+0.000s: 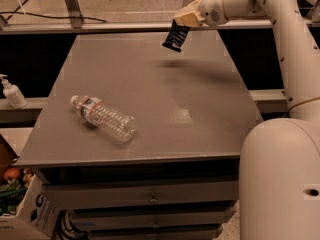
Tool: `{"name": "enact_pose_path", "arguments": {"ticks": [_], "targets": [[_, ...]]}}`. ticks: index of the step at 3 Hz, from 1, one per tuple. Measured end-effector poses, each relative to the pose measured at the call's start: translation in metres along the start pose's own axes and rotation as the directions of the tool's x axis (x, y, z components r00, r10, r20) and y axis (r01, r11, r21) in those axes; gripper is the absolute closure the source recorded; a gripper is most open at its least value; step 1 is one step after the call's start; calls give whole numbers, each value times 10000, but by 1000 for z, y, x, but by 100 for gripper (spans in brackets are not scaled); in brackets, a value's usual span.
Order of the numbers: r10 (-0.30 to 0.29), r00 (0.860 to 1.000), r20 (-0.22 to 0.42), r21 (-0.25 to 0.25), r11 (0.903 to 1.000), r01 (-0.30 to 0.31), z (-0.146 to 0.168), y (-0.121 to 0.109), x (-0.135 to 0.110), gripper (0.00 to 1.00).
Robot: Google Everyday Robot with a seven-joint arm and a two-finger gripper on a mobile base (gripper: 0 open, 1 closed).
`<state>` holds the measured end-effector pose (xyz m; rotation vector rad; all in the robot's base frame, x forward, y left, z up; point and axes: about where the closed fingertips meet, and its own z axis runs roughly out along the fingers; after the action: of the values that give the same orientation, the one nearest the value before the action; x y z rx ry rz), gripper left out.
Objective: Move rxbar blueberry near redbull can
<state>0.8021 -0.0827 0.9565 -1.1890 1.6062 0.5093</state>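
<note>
The rxbar blueberry [176,38] is a small dark bar with white print. It hangs tilted in the air over the far right part of the grey table [150,84]. My gripper [184,22] is shut on its top end, at the end of the white arm that reaches in from the upper right. The bar casts a shadow on the table below it. The redbull can is out of view.
A clear plastic water bottle [103,117] lies on its side at the table's front left. A white pump bottle [11,91] stands on a ledge to the left. A box with items [20,204] sits on the floor at lower left. My white base [280,184] fills the lower right.
</note>
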Motion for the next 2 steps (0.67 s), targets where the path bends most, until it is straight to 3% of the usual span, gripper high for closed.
{"name": "enact_pose_path", "arguments": {"ticks": [2], "targets": [[146, 9994, 308, -321, 9994, -137, -5, 12, -5, 100]]}}
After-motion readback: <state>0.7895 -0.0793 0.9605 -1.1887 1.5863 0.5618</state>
